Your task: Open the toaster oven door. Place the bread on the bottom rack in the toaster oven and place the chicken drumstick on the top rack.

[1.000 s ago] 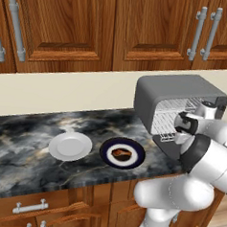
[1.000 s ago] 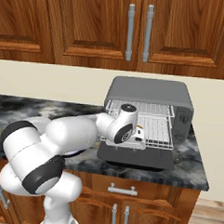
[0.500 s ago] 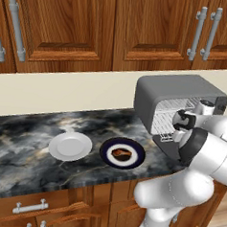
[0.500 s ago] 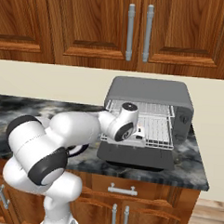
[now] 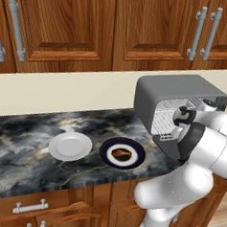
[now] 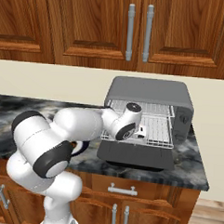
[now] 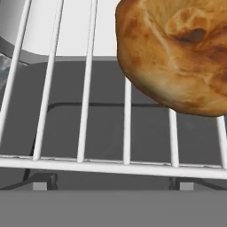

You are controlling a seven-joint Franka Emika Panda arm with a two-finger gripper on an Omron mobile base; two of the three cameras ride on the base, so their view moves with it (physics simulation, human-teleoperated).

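On btm rack [image 7: 111, 167]: bread [image 7: 177, 53]

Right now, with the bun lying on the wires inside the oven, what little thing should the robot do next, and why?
Probably push the bottom rack back into the toaster oven. The bread lies on a wire rack, and the open gripper is not holding it, so that part looks done. The chicken drumstick waits on the dark plate on the counter, so it likely comes next.

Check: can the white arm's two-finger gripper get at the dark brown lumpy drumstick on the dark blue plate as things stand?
Probably yes. The dark brown lumpy drumstick lies uncovered on its dark blue plate; nothing stands over it. The gripper, open, must first back out of the grey toaster oven.
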